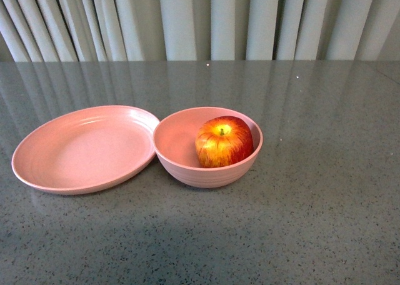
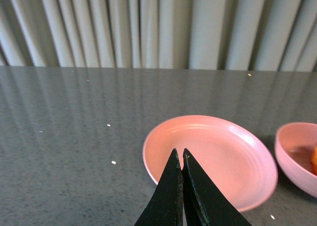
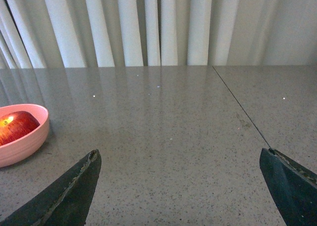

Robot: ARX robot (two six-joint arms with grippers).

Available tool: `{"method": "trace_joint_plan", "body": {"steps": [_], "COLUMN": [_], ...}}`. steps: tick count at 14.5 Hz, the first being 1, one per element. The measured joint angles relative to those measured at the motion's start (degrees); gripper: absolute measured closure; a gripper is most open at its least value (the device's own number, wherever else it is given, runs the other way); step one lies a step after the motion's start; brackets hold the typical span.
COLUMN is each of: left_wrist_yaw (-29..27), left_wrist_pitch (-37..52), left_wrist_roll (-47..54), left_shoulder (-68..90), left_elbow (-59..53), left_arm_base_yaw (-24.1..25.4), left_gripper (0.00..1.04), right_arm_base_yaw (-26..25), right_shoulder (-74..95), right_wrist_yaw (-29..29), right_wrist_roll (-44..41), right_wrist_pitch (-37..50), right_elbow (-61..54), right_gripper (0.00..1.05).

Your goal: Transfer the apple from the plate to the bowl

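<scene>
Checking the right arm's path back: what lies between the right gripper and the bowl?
Only bare grey tabletop; the right wrist view shows nothing between the open right gripper and the bowl holding the apple.

The space above the bowl point(image 1: 181, 149) is unobstructed; half its well is filled by the apple point(image 1: 223, 141). Its left rim is touched by the plate point(image 1: 85, 150), so no passage is left between them. The table point(image 1: 325, 204) elsewhere is bare.
</scene>
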Motion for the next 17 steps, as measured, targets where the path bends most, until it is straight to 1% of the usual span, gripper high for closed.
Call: {"method": "trace_joint_plan", "body": {"steps": [1, 2, 3, 6, 8, 12, 17], "left_wrist_yaw": [4.3, 4.3, 5.2, 5.2, 5.2, 5.2, 5.2], "left_wrist_pitch": [-1.2, -2.0, -4.2, -8.0, -8.1, -14.6, -19.5], "left_wrist_roll": [0.1, 0.1, 0.1, 0.1, 0.1, 0.1, 0.1], "left_shoulder": [-2.0, -3.6, -7.5, -12.7, -15.0, -21.9, -26.9], "left_elbow": [-1.2, -1.8, -3.2, -4.6, -6.3, -6.3, -6.3], "left_arm_base_yaw": [3.8, 5.1, 4.8, 4.8, 4.8, 4.8, 4.8], "left_gripper": [1.04, 1.04, 1.04, 1.04, 1.04, 1.04, 1.04], "right_arm_base_yaw": [0.0, 0.0, 0.0, 0.0, 0.0, 0.0, 0.0], "right_shoulder": [0.0, 0.0, 0.0, 0.0, 0.0, 0.0, 0.0], "right_wrist_yaw": [0.0, 0.0, 0.0, 0.0, 0.0, 0.0, 0.0], "right_wrist_roll": [0.0, 0.0, 0.0, 0.0, 0.0, 0.0, 0.0], "right_wrist_pitch": [0.0, 0.0, 0.0, 0.0, 0.0, 0.0, 0.0], "right_elbow": [0.0, 0.0, 0.0, 0.0, 0.0, 0.0, 0.0], "right_gripper": [0.07, 0.07, 0.07, 0.07, 0.07, 0.07, 0.07]}}
